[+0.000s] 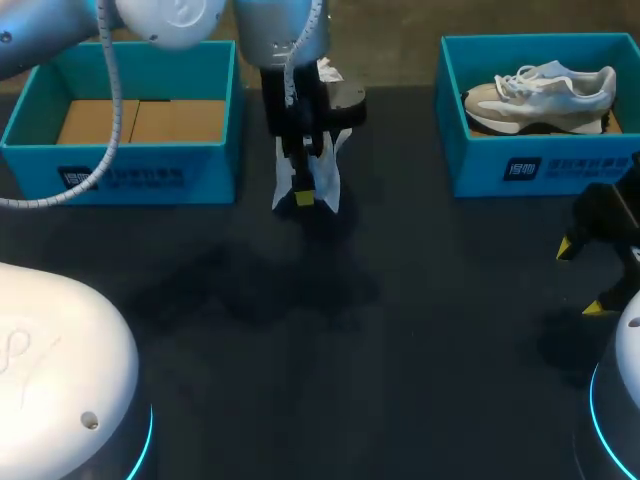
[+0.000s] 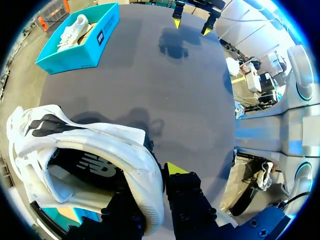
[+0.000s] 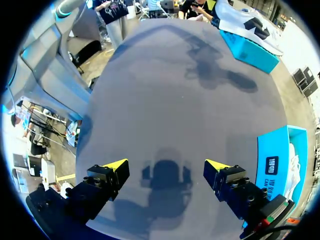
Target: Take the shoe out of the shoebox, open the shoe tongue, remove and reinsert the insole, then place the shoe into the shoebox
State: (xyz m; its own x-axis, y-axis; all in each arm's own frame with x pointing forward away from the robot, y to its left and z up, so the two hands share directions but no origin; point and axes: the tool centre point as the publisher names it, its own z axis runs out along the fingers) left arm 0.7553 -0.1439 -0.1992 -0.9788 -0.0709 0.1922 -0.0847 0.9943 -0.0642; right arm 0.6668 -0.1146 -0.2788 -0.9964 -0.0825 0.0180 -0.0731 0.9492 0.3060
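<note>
A: Nearest first: where was the right gripper (image 1: 582, 280)?

B: Well apart from the empty shoebox (image 1: 120, 165), out on the opposite, nearer side of the table (image 1: 330, 350). Its fingers stood wide apart over bare tabletop, with nothing between them.

A: And the left gripper (image 1: 303, 192)?

B: Just beside the empty shoebox, off its right-hand end. Its fingers were pinched on the rim of the white shoe (image 2: 100, 145), one inside the opening and one outside.

A: How did that shoe lie?

B: It hung clear of the table next to that box, with its opening turned toward the wrist. In the head view its long axis ran roughly toward and away from the camera. I could not tell toe from heel.

A: Farther back?

B: A second shoebox (image 1: 540, 165) sat level with the empty shoebox, well apart to its right. The second shoe (image 1: 545, 92) rested inside it on its sole. Its long axis ran along the box's length, with the laced end toward the empty shoebox.
</note>
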